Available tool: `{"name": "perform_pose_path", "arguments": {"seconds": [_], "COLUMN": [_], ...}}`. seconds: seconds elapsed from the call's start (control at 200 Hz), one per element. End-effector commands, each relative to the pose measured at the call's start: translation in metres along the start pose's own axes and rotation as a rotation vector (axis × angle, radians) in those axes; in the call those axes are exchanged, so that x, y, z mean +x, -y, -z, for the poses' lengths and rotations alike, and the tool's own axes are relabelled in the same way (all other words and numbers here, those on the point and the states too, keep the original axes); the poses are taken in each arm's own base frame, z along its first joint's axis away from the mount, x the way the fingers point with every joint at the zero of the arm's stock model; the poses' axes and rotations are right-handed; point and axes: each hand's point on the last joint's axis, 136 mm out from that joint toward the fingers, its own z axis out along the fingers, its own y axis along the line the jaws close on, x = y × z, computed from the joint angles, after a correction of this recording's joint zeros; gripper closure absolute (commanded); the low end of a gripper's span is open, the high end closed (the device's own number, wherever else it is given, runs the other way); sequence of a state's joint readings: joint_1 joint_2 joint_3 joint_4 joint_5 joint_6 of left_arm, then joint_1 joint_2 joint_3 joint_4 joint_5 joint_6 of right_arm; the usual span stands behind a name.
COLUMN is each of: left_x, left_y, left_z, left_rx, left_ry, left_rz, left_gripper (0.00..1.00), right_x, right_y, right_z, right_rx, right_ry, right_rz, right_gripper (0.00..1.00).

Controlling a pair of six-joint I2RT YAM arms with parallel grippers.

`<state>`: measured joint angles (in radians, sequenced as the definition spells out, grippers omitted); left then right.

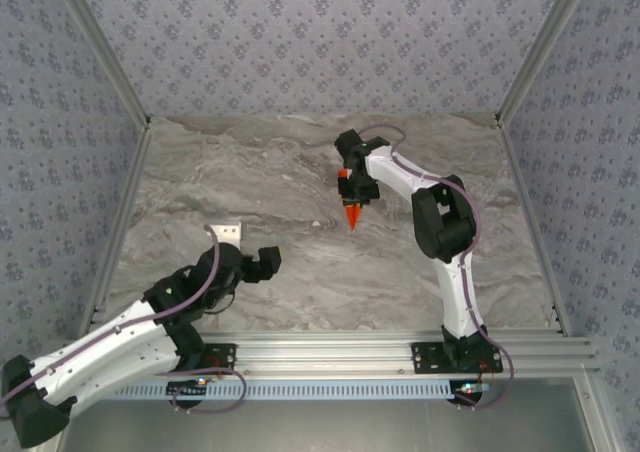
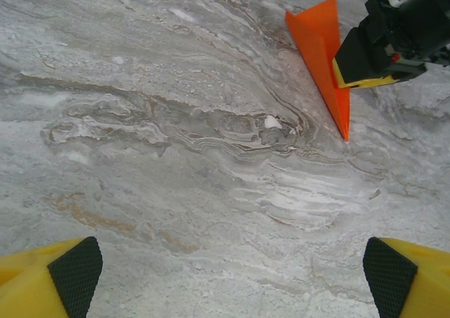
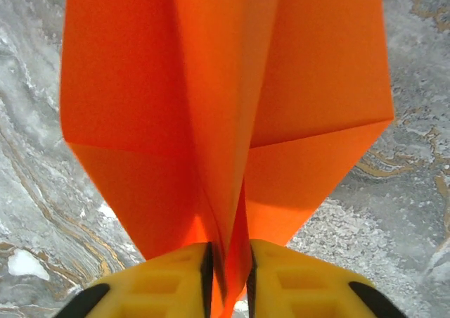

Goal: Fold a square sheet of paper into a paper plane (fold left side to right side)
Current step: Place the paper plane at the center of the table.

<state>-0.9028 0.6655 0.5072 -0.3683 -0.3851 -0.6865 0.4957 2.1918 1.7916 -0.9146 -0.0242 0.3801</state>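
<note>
In the right wrist view the paper plane (image 3: 225, 121) runs off the top edge, so its far end is cut off. Its near end vanishes between the fingers of the right pincer (image 3: 228, 265). From the left wrist, that pincer covers one side of the plane. The left pincer (image 2: 232, 272) is cut off by the bottom edge but for its fingertips. From above, the plane's folds are too small to tell.
</note>
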Motion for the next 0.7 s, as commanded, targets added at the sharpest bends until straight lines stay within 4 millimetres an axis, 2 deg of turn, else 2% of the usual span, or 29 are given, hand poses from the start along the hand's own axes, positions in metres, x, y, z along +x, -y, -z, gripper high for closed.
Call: {"name": "perform_pose_path", "arguments": {"seconds": [0.0,0.215,0.34,0.4,0.535,0.575,0.635,0.695], "left_x": [-0.031,-0.054,-0.073,-0.083,-0.102,-0.105,-0.106,-0.108], "left_y": [0.003,-0.022,-0.048,-0.064,-0.112,-0.130,-0.153,-0.168], "left_z": [0.009,0.005,0.007,0.009,0.019,0.022,0.024,0.024], "left_rx": [-0.039,-0.155,-0.200,-0.218,-0.351,-0.421,-0.521,-0.601], "left_ry": [0.069,0.111,0.148,0.169,0.231,0.258,0.296,0.329], "left_rz": [-0.016,0.033,0.119,0.160,0.227,0.233,0.227,0.181], "left_gripper": [0.02,0.02,0.02,0.02,0.02,0.02,0.02,0.02], "right_x": [0.003,0.026,0.044,0.051,0.061,0.070,0.073,0.078], "right_y": [-0.006,-0.001,0.015,0.028,0.079,0.103,0.133,0.164], "right_z": [0.041,0.100,0.132,0.144,0.162,0.154,0.151,0.148], "right_rx": [0.007,0.010,0.009,0.005,0.015,0.046,0.075,0.103], "right_ry": [0.043,0.130,0.208,0.274,0.452,0.483,0.569,0.640], "right_rz": [0.042,0.081,0.076,0.071,-0.014,-0.060,-0.122,-0.199], "right_gripper": [0.69,0.46,0.35,0.27,0.08,0.01,0.00,0.00]}}
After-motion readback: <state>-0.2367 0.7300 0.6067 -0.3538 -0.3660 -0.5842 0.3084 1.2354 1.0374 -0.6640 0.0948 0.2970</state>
